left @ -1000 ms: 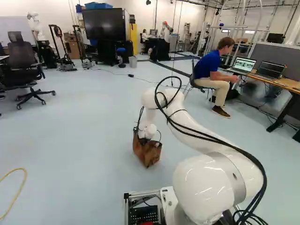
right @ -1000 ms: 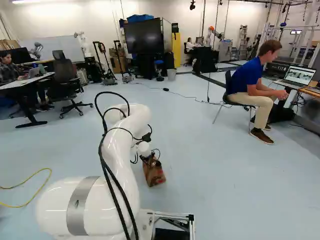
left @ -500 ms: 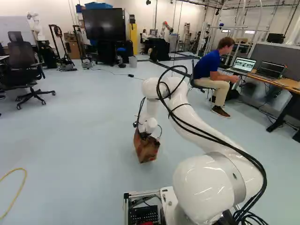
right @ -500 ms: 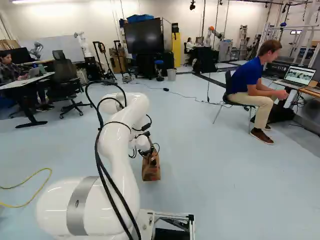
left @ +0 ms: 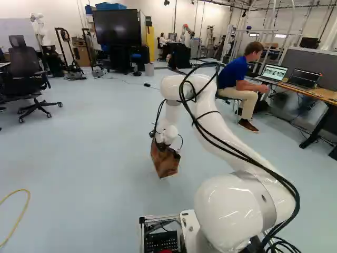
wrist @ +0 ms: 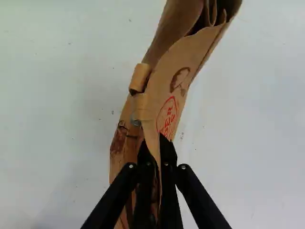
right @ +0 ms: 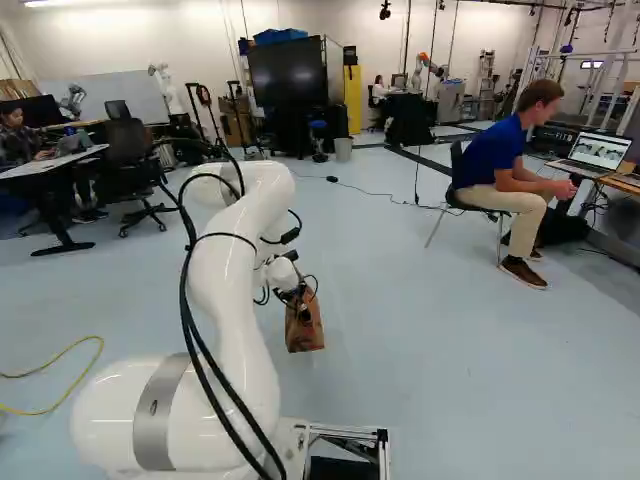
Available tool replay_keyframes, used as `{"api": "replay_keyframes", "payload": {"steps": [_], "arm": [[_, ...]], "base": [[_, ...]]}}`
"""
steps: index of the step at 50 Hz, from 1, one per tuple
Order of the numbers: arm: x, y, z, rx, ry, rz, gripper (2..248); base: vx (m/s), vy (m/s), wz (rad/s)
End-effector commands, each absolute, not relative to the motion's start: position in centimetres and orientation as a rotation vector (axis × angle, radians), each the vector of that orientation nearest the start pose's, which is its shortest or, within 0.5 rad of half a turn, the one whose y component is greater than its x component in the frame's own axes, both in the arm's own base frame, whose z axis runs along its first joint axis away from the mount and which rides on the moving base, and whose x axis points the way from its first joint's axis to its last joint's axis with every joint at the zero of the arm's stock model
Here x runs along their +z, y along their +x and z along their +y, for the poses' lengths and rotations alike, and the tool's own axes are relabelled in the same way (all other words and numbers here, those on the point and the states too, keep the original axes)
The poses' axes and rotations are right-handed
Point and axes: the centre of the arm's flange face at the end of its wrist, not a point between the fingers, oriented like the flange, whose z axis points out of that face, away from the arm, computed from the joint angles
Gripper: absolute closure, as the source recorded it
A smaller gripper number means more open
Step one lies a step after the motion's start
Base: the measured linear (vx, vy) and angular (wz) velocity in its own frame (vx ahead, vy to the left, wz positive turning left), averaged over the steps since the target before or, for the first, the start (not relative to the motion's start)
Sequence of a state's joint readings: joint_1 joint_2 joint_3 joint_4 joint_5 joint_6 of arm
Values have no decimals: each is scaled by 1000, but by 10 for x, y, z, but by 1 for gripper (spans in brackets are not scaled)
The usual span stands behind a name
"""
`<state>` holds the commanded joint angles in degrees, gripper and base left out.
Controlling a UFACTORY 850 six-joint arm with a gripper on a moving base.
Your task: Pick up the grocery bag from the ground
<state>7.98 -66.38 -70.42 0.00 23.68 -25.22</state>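
Largest is the pale floor [left: 95, 158], spreading out on all sides of the bag. The white arm [left: 231, 203] reaches over it from the foot of the base views. At the right of the left base view, a wood-topped desk [left: 327, 98] carries two open laptops, its near edge well apart from the arm. A big black screen [left: 117, 27] stands far ahead, and a black office chair [left: 25, 71] stands at the left of the left base view. A grey waste bin [right: 343, 149] sits near the screen; its inside cannot be seen. A yellow hose [left: 27, 203] curves over the floor, well apart from the bag. The brown paper grocery bag [left: 164, 163] is below the wrist, ahead of the base, tilted in the left base view; its bottom hangs clear of the floor. Its open mouth shows folded paper edges, but its contents are hidden. The black gripper [left: 161, 147] is closed on the bag's upper edge, the paper pinched between both fingers [wrist: 167, 152]. Just ahead of them is a curled paper strip [wrist: 140, 76].
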Motion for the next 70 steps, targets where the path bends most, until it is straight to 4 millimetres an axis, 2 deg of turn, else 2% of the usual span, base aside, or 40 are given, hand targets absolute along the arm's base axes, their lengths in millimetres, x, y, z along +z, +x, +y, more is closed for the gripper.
{"api": "replay_keyframes", "payload": {"steps": [70], "arm": [[209, 546, 76, -1016, -2945, -878, 228]], "base": [[0, 0, 0]]}}
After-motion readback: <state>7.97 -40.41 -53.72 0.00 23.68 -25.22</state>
